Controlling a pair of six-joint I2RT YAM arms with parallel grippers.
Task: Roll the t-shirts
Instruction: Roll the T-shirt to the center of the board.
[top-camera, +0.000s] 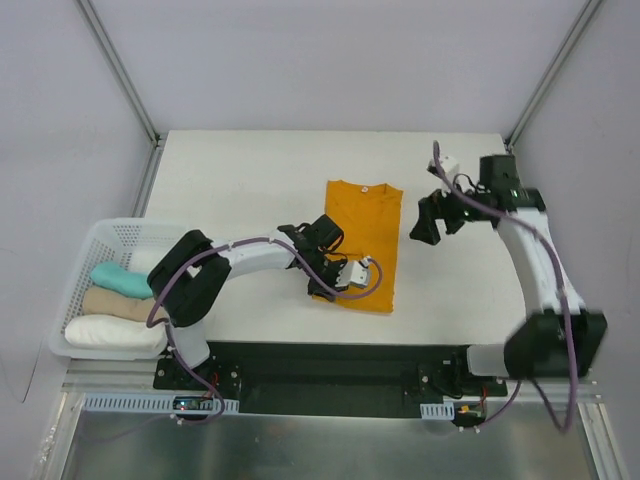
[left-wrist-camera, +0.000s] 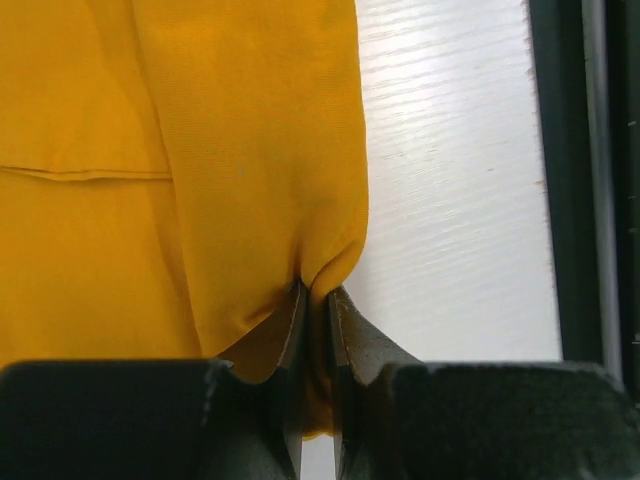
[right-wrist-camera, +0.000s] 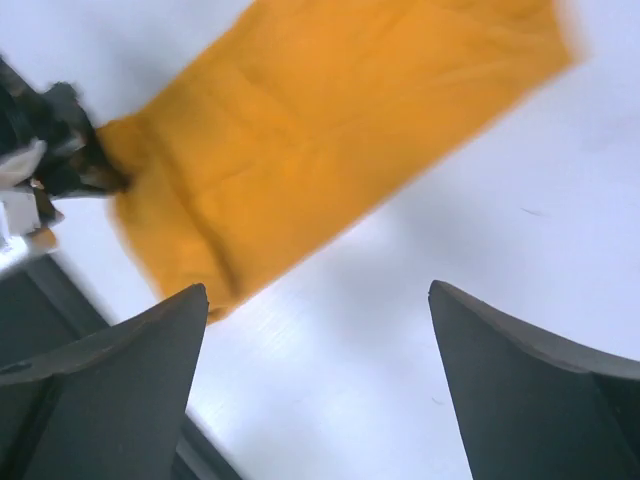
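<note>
The mustard-orange t-shirt (top-camera: 365, 235) is plain fabric, folded lengthwise into a narrow strip. It lies flat at the middle of the white table (top-camera: 250, 170). The round neck, with a small white neck label (top-camera: 367, 187), points to the far side. The near-left hem corner is puckered, pinched by the left gripper (left-wrist-camera: 315, 292).

Lab robot cell: white table (top-camera: 250, 170), plain panel walls (top-camera: 330, 60), aluminium posts (top-camera: 120, 70)

T-shirt (top-camera: 362, 240) lies flat mid-table (top-camera: 250, 170), folded into a long strip, collar at the far end, hem toward the arms. Left gripper (left-wrist-camera: 315, 300) sits at the hem's near-left corner, with fabric between its fingers. Right gripper (top-camera: 428, 225) hangs right of the t-shirt, apart from it. Basket (top-camera: 85, 260) stands at the table's left edge, with rolled cloths (top-camera: 115, 305) stacked inside.
</note>
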